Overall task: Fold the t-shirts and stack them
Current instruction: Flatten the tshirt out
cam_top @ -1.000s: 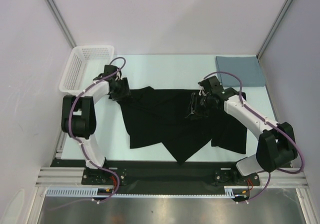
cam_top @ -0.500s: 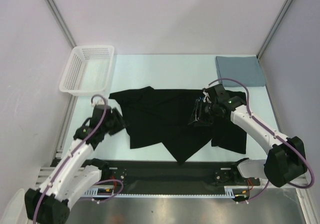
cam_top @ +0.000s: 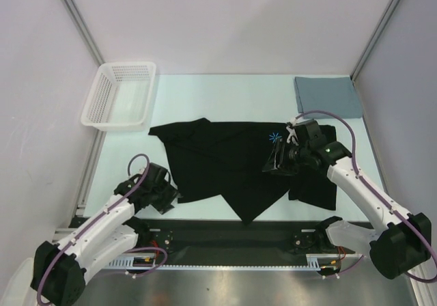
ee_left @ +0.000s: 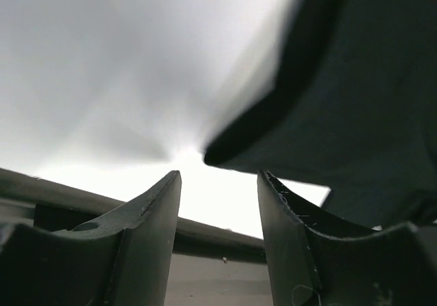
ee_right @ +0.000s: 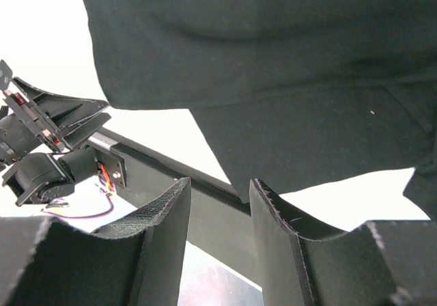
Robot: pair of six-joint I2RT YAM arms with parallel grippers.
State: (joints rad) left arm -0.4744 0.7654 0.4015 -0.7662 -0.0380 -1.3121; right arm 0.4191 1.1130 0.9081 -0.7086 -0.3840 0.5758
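A pale mint table (cam_top: pixel 225 94) fills a small booth closed in by a plain white back wall (cam_top: pixel 225 26), a left wall (cam_top: pixel 34 115) and a right wall (cam_top: pixel 410 101). Slim grey metal posts stand in the corners, one left (cam_top: pixel 76 19) and one right (cam_top: pixel 386 19), each leaning outward in the overhead view. A white mesh basket (cam_top: pixel 128 65) sits at the table's far left corner. A black plate (cam_top: pixel 225 234) runs along the near edge, with a brushed steel sheet (cam_top: pixel 239 285) below it catching dull glare. The light is soft and even, and shadows are faint.
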